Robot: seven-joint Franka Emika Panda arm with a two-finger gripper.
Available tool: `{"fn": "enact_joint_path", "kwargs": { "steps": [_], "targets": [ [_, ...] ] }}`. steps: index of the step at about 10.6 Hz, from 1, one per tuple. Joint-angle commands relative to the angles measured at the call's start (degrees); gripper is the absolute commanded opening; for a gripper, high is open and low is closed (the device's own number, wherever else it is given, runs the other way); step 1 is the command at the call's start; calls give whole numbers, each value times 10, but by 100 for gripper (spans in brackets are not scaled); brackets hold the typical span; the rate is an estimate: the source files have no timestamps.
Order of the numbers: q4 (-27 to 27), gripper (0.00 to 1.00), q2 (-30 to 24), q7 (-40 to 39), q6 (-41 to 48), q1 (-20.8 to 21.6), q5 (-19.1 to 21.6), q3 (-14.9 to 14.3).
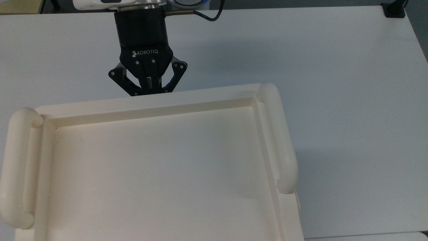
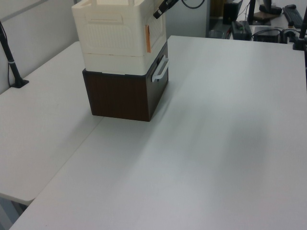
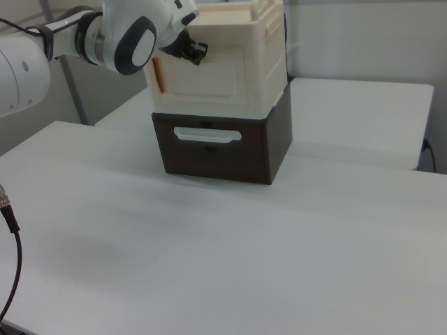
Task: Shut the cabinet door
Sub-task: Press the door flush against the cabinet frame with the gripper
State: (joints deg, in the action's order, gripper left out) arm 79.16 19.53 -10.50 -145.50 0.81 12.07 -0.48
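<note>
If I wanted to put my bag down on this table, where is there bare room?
The white table is bare across the wide stretch in front of the dark brown drawer box. It is crowded at the cream cabinet stacked on that box, where the gripper is against the cabinet door.

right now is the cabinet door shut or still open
Shut, or nearly so: the cabinet door lies flat against the cabinet front, with the gripper at it.
</note>
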Motion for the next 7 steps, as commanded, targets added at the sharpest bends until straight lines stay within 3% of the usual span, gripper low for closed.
{"fn": "enact_joint_path", "kwargs": {
  "steps": [1,3,7],
  "targets": [
    [25,0,-7,-26,4,9,2,-7],
    [52,0,-34,-36,120,9,-7,-7],
    [56,0,-72,-19,414,11,-88,-10]
  ]
}}
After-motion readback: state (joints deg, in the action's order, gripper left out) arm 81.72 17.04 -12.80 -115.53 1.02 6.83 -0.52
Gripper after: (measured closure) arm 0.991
